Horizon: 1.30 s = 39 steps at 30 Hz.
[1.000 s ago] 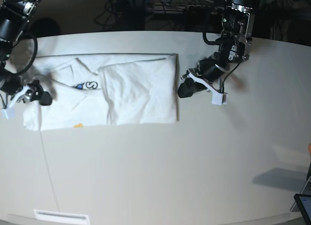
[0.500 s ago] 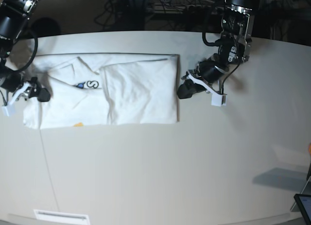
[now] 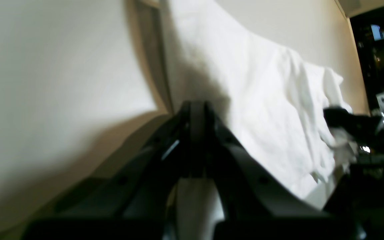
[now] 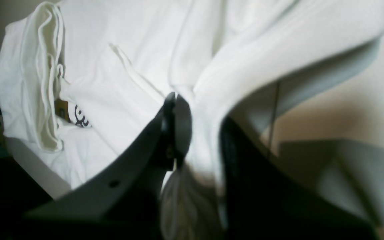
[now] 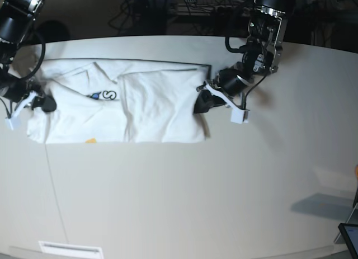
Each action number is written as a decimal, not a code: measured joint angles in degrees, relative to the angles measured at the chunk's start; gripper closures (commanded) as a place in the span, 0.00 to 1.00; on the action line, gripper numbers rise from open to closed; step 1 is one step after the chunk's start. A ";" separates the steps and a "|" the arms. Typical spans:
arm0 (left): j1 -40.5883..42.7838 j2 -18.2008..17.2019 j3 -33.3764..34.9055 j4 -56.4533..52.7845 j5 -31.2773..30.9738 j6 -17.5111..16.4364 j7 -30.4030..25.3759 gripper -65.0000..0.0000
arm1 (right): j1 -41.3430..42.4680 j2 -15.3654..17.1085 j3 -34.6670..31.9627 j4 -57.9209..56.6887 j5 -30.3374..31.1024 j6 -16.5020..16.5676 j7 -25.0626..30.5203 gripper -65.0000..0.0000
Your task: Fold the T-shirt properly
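Note:
The white T-shirt [image 5: 156, 108] lies partly folded into a wide band at the back of the table, with a bit of its print [image 5: 105, 95] showing. My right gripper [image 5: 45, 104] sits at the shirt's left end. In the right wrist view it [image 4: 200, 110] is shut on a bunched fold of the T-shirt [image 4: 128, 50], and that edge is lifted a little off the table. My left gripper [image 5: 200, 104] rests at the shirt's right edge. The left wrist view shows it [image 3: 194, 106] shut, its jaws together, with the T-shirt [image 3: 262, 100] beside it.
The pale table [image 5: 196, 186] stretches wide in front of the shirt. A white label [image 5: 70, 249] lies at the front edge. A dark device [image 5: 349, 236] sits at the front right corner. Cables and dark gear stand behind the table's back edge.
My right gripper has gone from open to shut on the shirt's left end. The left arm has moved left, from beside the shirt onto its right edge.

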 measured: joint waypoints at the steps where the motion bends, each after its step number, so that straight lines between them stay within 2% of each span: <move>1: -0.52 0.33 1.16 -0.52 0.04 -0.31 0.02 1.00 | -0.02 0.24 -0.17 -0.02 0.07 0.00 0.04 1.00; 8: -3.67 3.63 3.13 -4.55 1.29 -0.48 -2.34 1.00 | -0.50 2.62 -0.74 -0.24 -0.28 0.20 0.74 1.00; 15: -3.74 3.78 3.04 -4.50 1.14 -0.44 -2.23 1.00 | -3.76 5.29 -0.63 6.95 -5.75 -0.90 1.42 1.00; 18: -3.72 3.78 3.04 -4.50 1.14 -0.46 -2.27 1.00 | -3.82 5.70 -0.63 9.62 -8.09 -5.92 -0.31 1.00; 22: -4.09 3.58 4.61 -4.50 1.31 -0.44 -2.51 1.00 | -4.20 5.68 -0.98 12.81 -9.46 -8.63 -1.38 1.00; 27: -4.68 4.24 6.03 -4.74 0.87 -0.90 -1.55 1.00 | -4.07 5.60 -1.22 17.20 -9.90 -15.63 -1.73 1.00; 30: -7.87 3.52 10.03 -6.27 0.61 -0.44 -1.31 1.00 | -3.63 5.66 -1.22 20.24 -10.10 -17.18 -1.86 1.00; 35: -10.21 3.45 15.32 -7.06 0.22 -0.46 -0.52 1.00 | -3.19 6.32 -1.22 25.09 -9.94 -23.67 -1.88 1.00; 39: -12.33 3.78 16.83 -9.29 -0.22 -1.14 -0.39 1.00 | -3.17 6.32 -1.25 27.10 -9.66 -24.85 -2.08 1.00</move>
